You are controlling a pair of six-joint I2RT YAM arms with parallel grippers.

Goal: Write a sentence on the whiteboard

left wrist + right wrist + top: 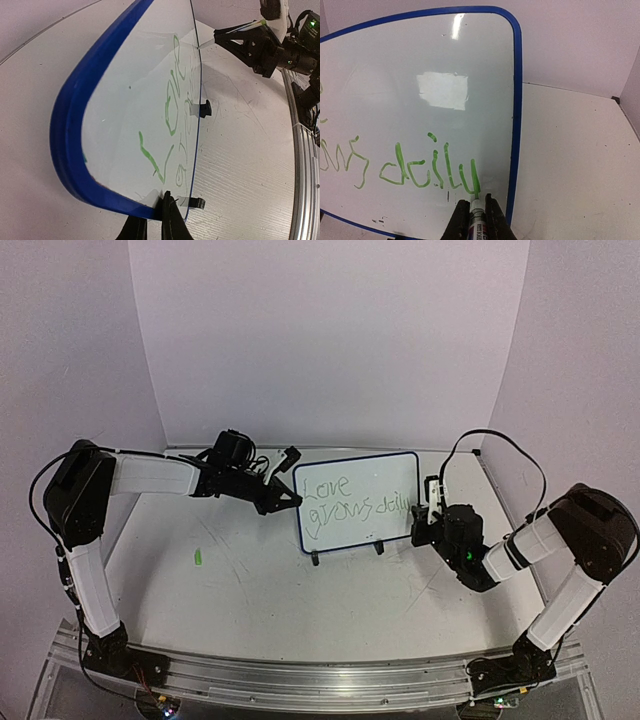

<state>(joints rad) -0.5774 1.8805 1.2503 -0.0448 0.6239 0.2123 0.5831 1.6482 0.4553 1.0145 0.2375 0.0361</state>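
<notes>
Desk: How does the whiteboard (385,472) look?

Photographer: Glossy white, blue-rimmed, upright on two black feet (317,560) mid-worktop (250,580). The sentence (345,502) "Love grows daily" crosses it in green cursive, on two lines.

Desk: And the claws?

Photographer: The left claw (159,216) is pinched on the board's 9 o'clock edge. The right claw (477,209), at 3 o'clock, is clamped on a green marker (476,221) — tip touching the board at the end of "daily".

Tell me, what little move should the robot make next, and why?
Probably drag the green marker a short way down to finish the y's tail: the right hand holds its tip on the last letter of the sentence, while the left hand steadies the whiteboard.
</notes>
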